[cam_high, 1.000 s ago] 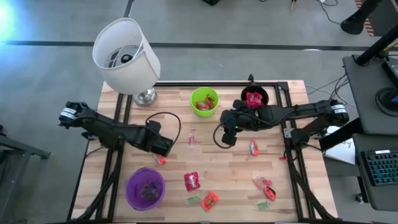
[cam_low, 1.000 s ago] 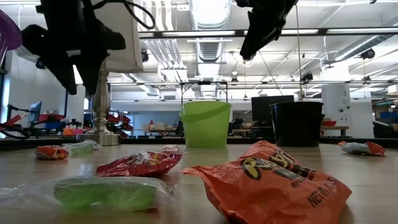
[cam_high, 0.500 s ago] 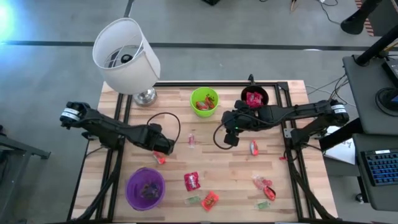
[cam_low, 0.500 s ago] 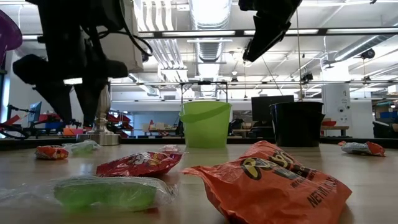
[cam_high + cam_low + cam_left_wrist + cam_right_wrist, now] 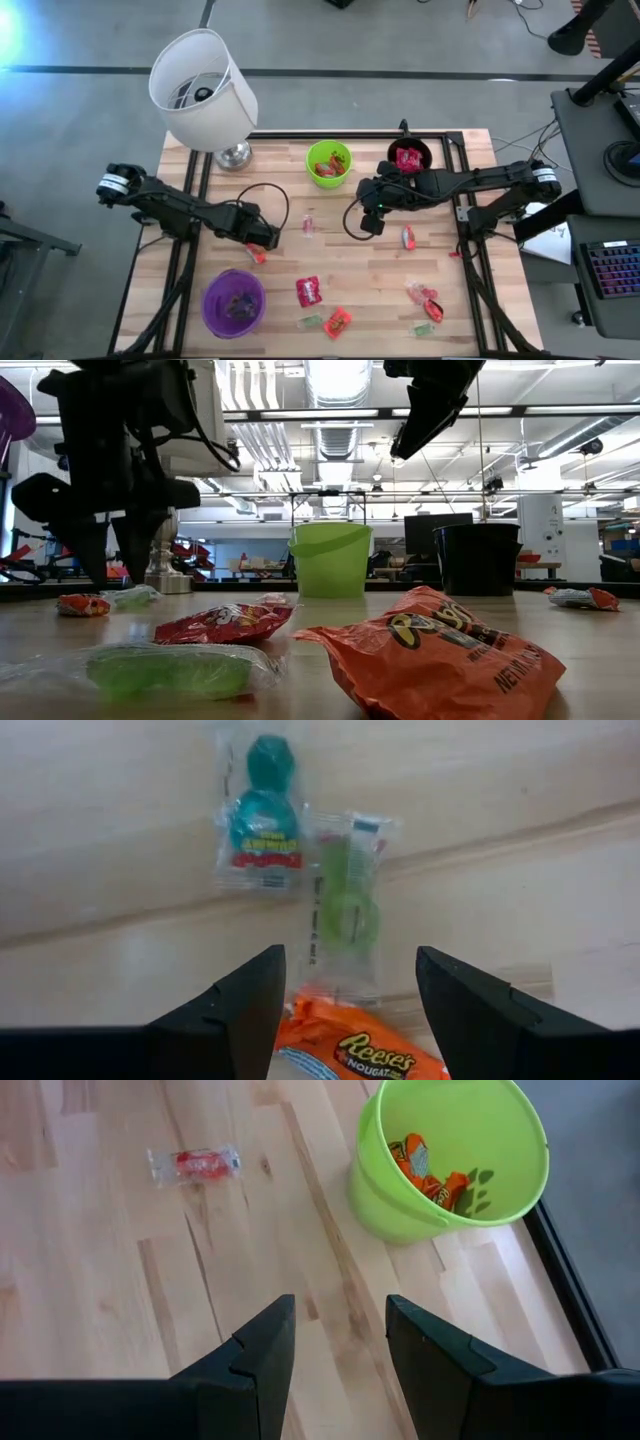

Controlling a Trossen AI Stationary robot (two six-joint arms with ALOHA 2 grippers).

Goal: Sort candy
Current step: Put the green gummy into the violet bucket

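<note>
Since the candy is all small crinkly wrapped pieces and flat packets, expect it light, soft and slippery: pinch across the body of a packet, not the loose wrapper ends, which look likely to slide out. Left gripper is low over the table just above the orange Reese's packet, fingers about half open, nothing between them, packet sitting in the gap at the tips; can't tell if they touch it. Just beyond it lie a clear-wrapped green ring candy and a teal-wrapped sweet, side by side, touching or nearly so. Right gripper hangs above the table centre near the green cup, fingers apart and empty. Orange pieces already sit in the green cup, red ones in the black cup, the purple cup holds some too. Loose pieces remain across the front of the table: a red packet, an orange packet, a few more at front right.
</note>
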